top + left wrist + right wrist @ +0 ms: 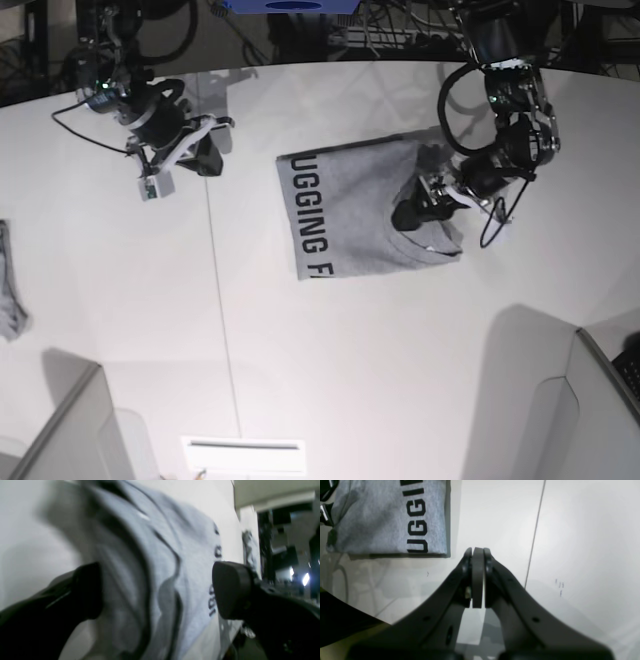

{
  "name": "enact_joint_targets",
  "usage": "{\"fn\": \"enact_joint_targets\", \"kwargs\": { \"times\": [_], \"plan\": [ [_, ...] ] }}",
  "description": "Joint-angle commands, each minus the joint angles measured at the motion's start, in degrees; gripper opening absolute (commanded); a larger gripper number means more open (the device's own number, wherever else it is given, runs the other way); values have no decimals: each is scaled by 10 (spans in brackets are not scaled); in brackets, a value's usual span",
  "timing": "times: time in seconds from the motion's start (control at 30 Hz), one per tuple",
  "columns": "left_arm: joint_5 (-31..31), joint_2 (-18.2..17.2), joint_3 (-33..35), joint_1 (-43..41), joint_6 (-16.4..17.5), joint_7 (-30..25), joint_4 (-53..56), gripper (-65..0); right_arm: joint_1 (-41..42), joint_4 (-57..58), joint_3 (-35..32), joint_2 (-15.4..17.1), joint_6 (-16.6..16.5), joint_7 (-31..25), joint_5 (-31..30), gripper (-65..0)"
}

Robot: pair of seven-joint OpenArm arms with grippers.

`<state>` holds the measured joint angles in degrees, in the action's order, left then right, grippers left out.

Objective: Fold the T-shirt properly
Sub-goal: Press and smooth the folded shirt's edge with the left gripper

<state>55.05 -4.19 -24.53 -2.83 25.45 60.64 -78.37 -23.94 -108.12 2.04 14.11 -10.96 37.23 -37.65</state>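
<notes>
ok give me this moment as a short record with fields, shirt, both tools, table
shirt: grey T-shirt, partly folded, black lettering along its edge facing the right arm
shirt right end: bunched and rumpled under the left tool
left tool: open, fingers either side of rumpled cloth, view blurred
right tool: shut, empty, over bare table, apart from the shirt
table: white, a thin seam line running across it
other: small grey cloth item at the table edge
</notes>
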Motion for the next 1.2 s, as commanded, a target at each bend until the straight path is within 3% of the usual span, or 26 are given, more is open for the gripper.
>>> {"fn": "enact_joint_targets", "kwargs": {
  "times": [0.0,0.27,0.3,0.43,0.83,0.97,1.17],
  "plan": [
    [-35,-11,1,-1,-14,16,2,-117,3,-11,4,4,-3,-12,-7,-650],
    [-139,-14,3,4,-14,20,2,-630,-1,-10,60,4,-4,-12,-7,-650],
    [-149,-14,8,9,-14,22,2,-650,-1,-9,68,4,-4,-12,-7,-650],
    [-190,-42,92,34,-14,39,-1,-650,-1,-9,107,2,-4,-12,-9,-650],
    [-193,-168,425,185,-12,38,3,-650,-12,58,221,-2,-4,-15,-10,-650],
    [-193,-173,538,256,-11,37,3,-650,-12,71,254,-5,-4,-15,-10,-650],
    [-193,-165,727,360,-11,8,3,-650,-11,71,325,-42,-4,-13,-10,-650]
  ]
}}
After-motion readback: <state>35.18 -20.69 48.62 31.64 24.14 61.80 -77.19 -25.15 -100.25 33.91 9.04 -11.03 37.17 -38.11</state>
